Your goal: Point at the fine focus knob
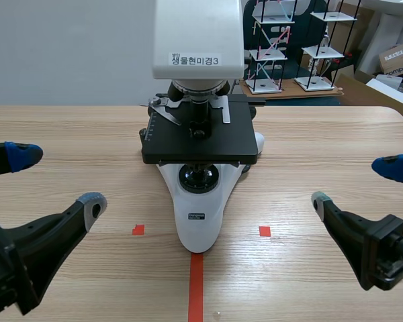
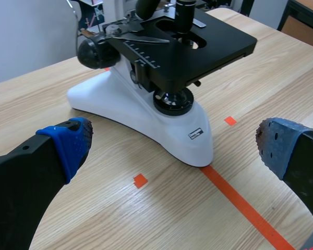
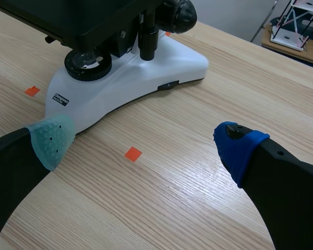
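Fine focus knob [image 1: 257, 110] sits on the side of the microscope [image 1: 198, 215] on a pale wooden table [image 1: 322, 147], shelving [image 1: 269, 47] behind; past the wide-open left gripper [image 2: 175, 143] it looks black and round, past the wide-open right gripper [image 3: 144, 141], ribbed.

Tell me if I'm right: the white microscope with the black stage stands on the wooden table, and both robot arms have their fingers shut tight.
Almost. The white microscope with the black stage does stand on the wooden table, but the left arm's fingers and the right arm's fingers are open, not shut; each wrist view shows them wide apart.
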